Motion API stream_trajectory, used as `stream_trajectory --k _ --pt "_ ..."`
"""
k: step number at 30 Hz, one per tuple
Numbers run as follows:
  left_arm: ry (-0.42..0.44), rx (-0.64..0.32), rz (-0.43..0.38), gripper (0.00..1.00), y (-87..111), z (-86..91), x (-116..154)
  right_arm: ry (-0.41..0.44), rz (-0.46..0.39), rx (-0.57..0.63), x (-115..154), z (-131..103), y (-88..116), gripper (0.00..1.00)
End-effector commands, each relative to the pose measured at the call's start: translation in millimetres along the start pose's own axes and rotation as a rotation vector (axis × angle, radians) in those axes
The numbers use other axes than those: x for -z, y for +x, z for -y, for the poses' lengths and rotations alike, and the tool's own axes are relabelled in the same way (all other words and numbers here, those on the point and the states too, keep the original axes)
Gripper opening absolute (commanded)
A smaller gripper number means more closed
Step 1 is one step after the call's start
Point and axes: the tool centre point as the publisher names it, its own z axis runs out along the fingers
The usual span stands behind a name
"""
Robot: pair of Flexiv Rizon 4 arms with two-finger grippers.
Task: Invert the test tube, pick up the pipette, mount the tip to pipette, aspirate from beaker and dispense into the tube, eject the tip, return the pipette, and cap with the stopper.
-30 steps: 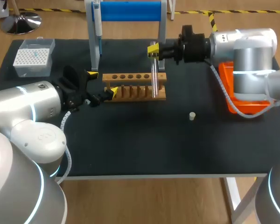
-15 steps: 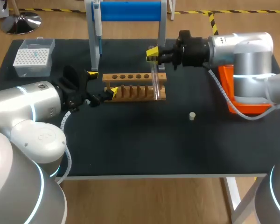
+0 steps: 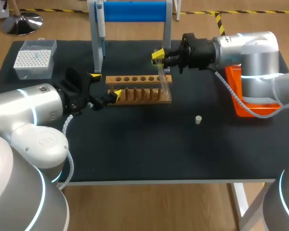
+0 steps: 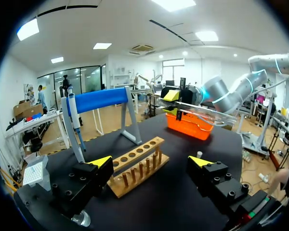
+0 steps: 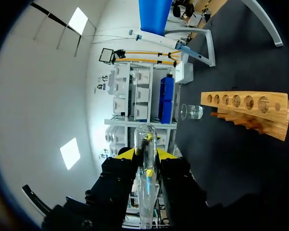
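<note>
Head view, contents as recorded.

Right gripper (image 3: pixel 159 54): fingers clamped from two sides on a clear glass test tube (image 3: pixel 163 82). The tube was held almost level, reaching from the fingers toward the table's front edge, high above a light wooden tube rack (image 3: pixel 135 90) and only overlapping its near end in this view.

Left gripper (image 3: pixel 106 84): fingers wide apart, nothing between them, just beside the rack's other end.

Small cream stopper (image 3: pixel 198 120): on the black table (image 3: pixel 144 154), well apart from both grippers, nearer the right one.

White-and-blue pipette (image 3: pixel 100 24): hung on a blue-barred stand (image 3: pixel 132 10), beyond the left gripper.

White tip box under a clear cover (image 3: pixel 34 58): beyond the left gripper, to its outer side.

Orange tray (image 3: pixel 241 91): behind the right gripper, under its arm.

Right wrist view: the tube ran straight out between the yellow fingertips (image 5: pixel 125 153). A small clear glass beaker (image 5: pixel 191 112) stood ahead of the gripper, past the rack's far end.
</note>
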Motion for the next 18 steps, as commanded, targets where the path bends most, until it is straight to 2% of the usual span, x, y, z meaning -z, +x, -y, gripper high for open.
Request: stream_trajectory --k 1,18 --pt "0.001 0.001 -0.007 1.00 -1.2 -0.4 1.6 0.006 0.000 -0.001 0.7 -1.0 -1.4 0.00" --pt "0.001 0.001 -0.007 1.00 -1.2 -0.4 1.6 -0.018 0.009 0.003 1.0 -1.5 -0.5 0.00"
